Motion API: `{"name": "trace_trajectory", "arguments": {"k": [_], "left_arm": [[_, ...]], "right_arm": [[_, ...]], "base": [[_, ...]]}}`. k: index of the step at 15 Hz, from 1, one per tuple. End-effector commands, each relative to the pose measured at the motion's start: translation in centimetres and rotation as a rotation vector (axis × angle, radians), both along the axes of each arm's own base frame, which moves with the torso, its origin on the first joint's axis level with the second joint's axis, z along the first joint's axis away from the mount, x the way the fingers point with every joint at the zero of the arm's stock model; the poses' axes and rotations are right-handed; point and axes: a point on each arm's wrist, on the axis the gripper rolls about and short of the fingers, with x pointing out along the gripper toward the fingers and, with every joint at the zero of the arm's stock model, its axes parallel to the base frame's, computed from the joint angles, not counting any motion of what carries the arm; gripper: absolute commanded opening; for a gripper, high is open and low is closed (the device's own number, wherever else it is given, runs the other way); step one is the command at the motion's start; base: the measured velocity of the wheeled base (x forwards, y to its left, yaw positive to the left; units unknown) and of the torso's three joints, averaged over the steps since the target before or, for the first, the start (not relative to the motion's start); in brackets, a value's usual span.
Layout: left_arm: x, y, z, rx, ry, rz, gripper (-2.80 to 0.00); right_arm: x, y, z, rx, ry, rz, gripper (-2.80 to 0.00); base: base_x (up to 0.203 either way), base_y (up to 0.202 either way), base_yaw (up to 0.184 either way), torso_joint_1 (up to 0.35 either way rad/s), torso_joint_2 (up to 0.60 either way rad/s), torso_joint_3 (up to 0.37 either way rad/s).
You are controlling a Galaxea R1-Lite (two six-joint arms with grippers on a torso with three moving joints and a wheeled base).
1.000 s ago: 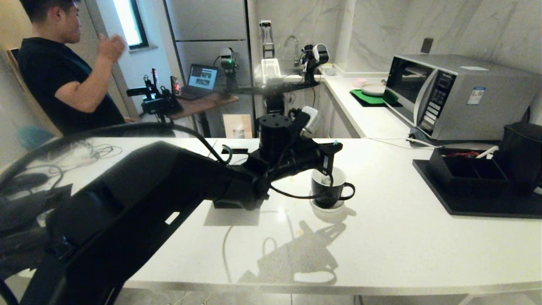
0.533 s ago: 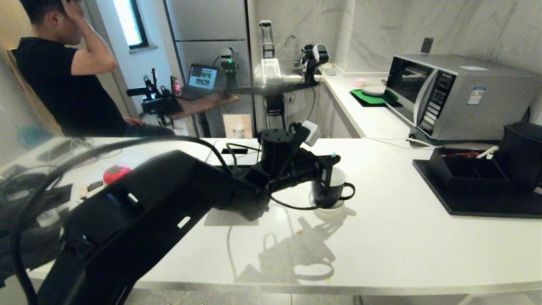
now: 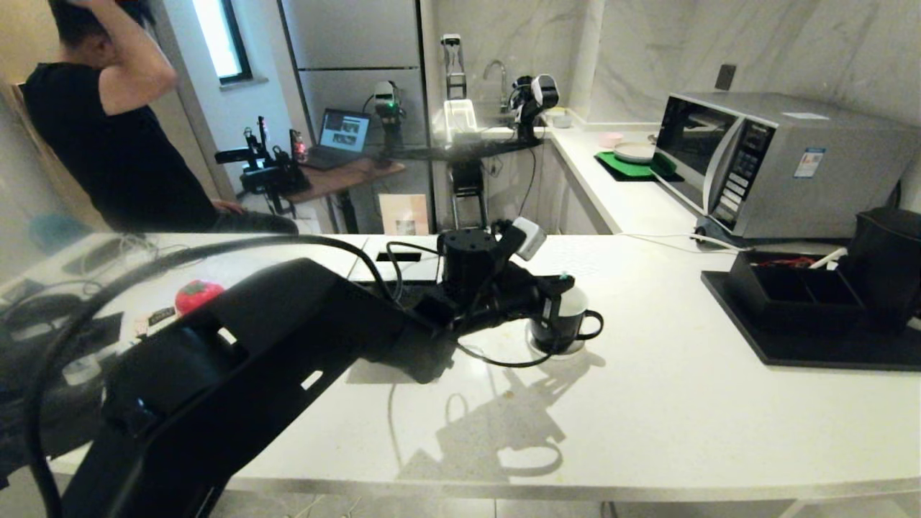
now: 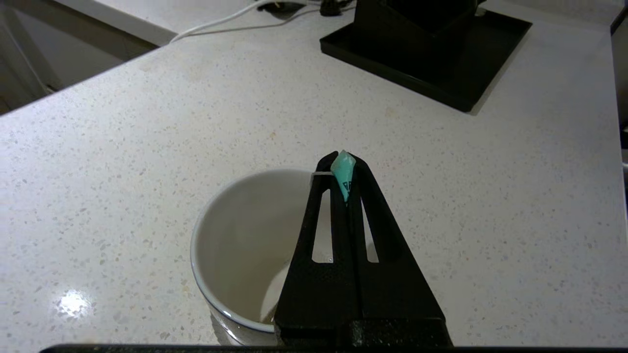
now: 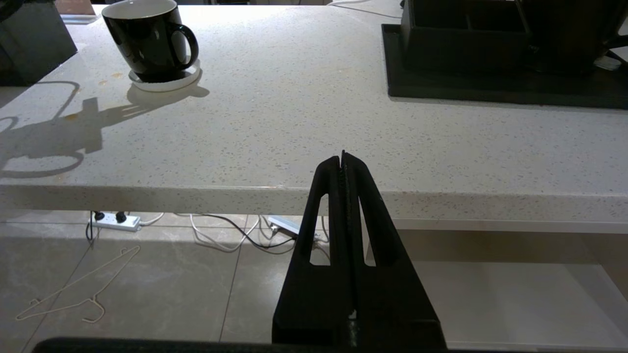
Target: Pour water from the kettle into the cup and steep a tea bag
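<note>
the left gripper (image 4: 343,164) hangs over the cup (image 4: 235,245) on the white counter (image 4: 147,147), fingers pinched on a small teal tag (image 4: 342,172); the right gripper (image 5: 342,162) sits closed, empty, higher than the counter top.

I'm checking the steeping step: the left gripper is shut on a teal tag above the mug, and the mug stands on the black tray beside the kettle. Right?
Not quite. The left gripper is shut on the teal tag above the mug, but the mug stands on a white coaster on the bare counter, well apart from the black tray. The head view shows it.
</note>
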Motion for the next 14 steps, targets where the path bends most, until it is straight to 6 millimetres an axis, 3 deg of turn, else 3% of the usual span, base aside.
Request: {"name": "trace_trajectory", "arguments": {"k": [1, 8, 14], "left_arm": [[-0.2, 0.2, 1.7, -0.026, -0.032, -0.003, -2.8], [-0.3, 0.3, 7.7, -0.135, -0.166, -0.003, -2.8], [-0.3, 0.2, 9.1, -0.164, -0.199, -0.006, -2.8]], "right_arm": [[0.0, 0.0, 0.0, -0.001, 0.0, 0.0, -2.8], [0.0, 0.0, 0.0, -0.001, 0.0, 0.0, -2.8], [0.0, 0.0, 0.0, -0.001, 0.0, 0.0, -2.8]], "base": [[0.0, 0.0, 0.0, 0.0, 0.0, 0.0], [0.0, 0.0, 0.0, 0.0, 0.0, 0.0], [0.0, 0.0, 0.0, 0.0, 0.0, 0.0]]}}
